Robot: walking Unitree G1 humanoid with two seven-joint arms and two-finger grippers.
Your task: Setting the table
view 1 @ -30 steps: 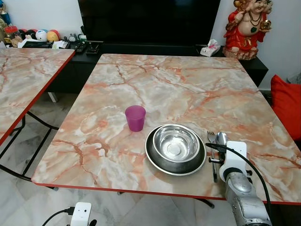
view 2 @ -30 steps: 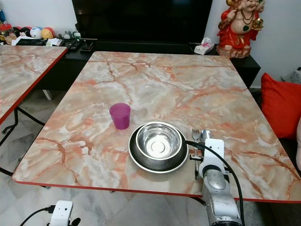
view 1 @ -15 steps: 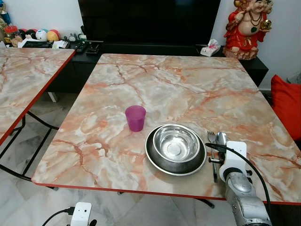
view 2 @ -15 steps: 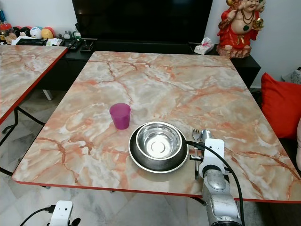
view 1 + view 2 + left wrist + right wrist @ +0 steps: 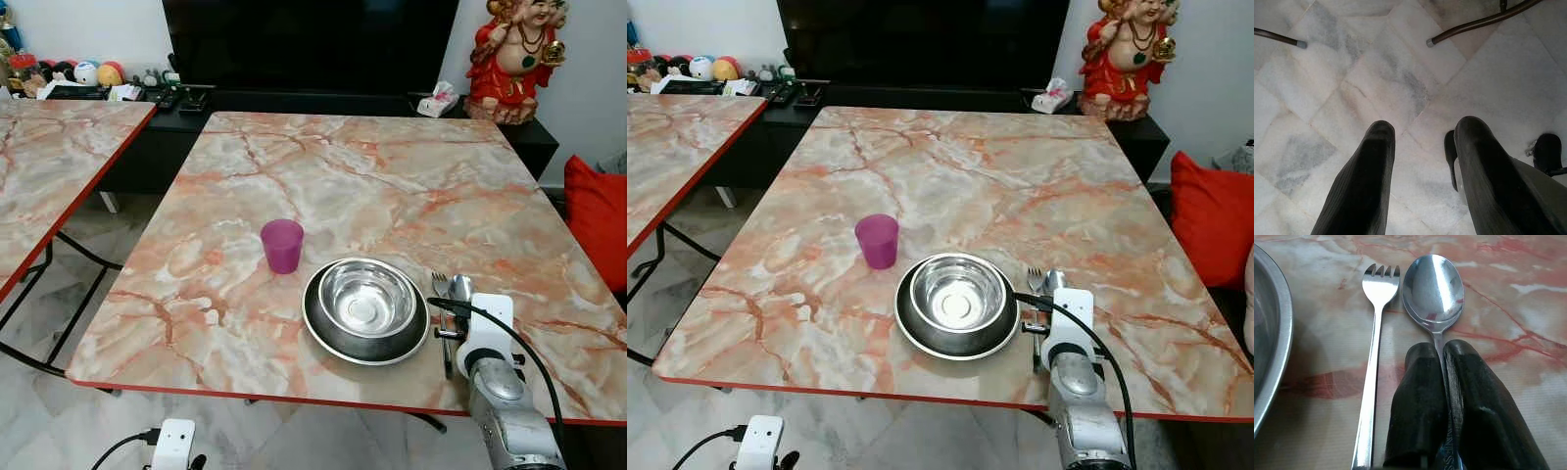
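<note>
On the marble table (image 5: 323, 176), a steel bowl (image 5: 367, 297) sits in a dark plate (image 5: 323, 338) near the front edge. A purple cup (image 5: 282, 245) stands just left of them. To the right of the plate, a fork (image 5: 1380, 284) and a spoon (image 5: 1433, 289) lie side by side, heads pointing away from me. My right gripper (image 5: 1444, 352) is shut on the spoon's handle, low over the tabletop. The spoon's bowl rests on the marble. My left gripper (image 5: 1420, 132) hangs open over the floor tiles, holding nothing.
A second marble table (image 5: 49, 166) stands to the left, with a gap of floor between. Behind the table are a dark TV console (image 5: 294, 98), a tissue box (image 5: 436, 100) and a red figurine (image 5: 514, 59). At the right is a red cushion (image 5: 598, 220).
</note>
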